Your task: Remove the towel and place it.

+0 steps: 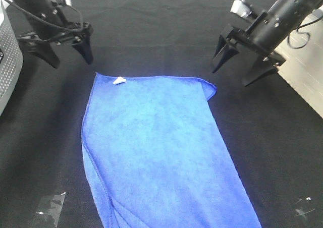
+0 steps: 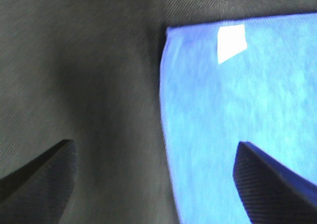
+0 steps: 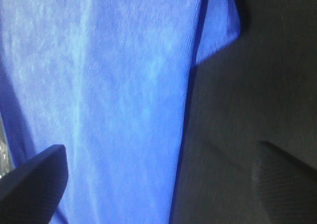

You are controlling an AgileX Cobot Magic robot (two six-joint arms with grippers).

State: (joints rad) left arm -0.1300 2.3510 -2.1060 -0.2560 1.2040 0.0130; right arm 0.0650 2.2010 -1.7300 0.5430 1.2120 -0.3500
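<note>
- Covering the whole work surface you see, the black cloth sheet (image 1: 262, 152) lies under everything else.
- The towel (image 1: 156, 147) lies spread flat on that sheet, in the middle of the high view. It runs from between the two arms toward the camera, and neither gripper touches it.
- At the left edge you have a grey perforated housing (image 1: 7, 61). It stands well apart from the towel and close to the left arm.
- At the far right a pale surface (image 1: 308, 76) borders the sheet, behind the right arm.
- Your right gripper (image 1: 230, 76) hangs above the sheet just beyond the towel's far right corner. Its jaws are spread wide and hold nothing. In its wrist view (image 3: 162, 145) one finger is over blue towel (image 3: 99, 85) and the other over black cloth.
- Your left gripper (image 1: 72, 61) hangs near the far left corner, likewise spread and empty. Its wrist view (image 2: 154, 143) straddles the towel (image 2: 237, 110) edge.
- Two shiny tape patches sit on the sheet, one near left (image 1: 50, 206) and one near right (image 1: 303, 208), both clear of the towel.
- The far right corner (image 1: 209, 89) is folded over on itself.
- The white tag (image 1: 119, 80) sits at the far left corner, and it is bright and blurred in the left wrist view (image 2: 231, 43).
- The towel's near end is cut off by the frame. Overlapping layers along its near left side are hard to sort out.
</note>
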